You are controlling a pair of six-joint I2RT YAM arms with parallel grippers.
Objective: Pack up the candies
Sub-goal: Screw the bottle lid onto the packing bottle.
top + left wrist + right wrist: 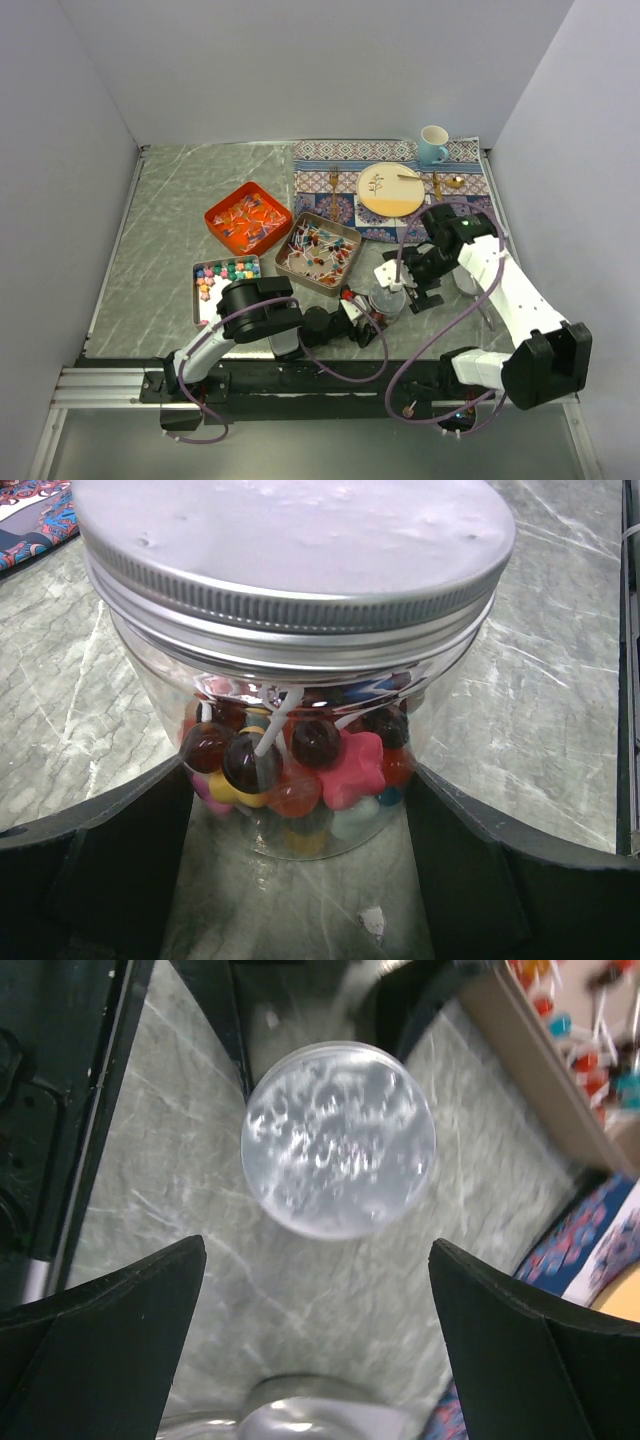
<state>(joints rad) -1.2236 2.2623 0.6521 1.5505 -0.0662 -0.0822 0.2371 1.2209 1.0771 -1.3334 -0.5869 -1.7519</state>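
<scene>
A clear jar (300, 680) with a silver screw lid (388, 298) stands on the table, filled with lollipops and chunky pink, yellow and orange candies (350, 770). My left gripper (300, 775) is shut on the jar's lower sides, one finger on each side; it also shows in the top view (366, 320). My right gripper (317, 1250) is open and empty, hovering above the lid (338, 1140); it also shows in the top view (402, 272). More candies lie in three trays.
An orange tray (222, 205) of slim wrapped pieces, a brown tray (284, 262) of lollipops and a metal tray (197, 295) of chunky candies lie to the left. A plate (390, 188), a mug (432, 145) and cutlery sit on a patterned mat (340, 152). A metal scoop lies under the right arm.
</scene>
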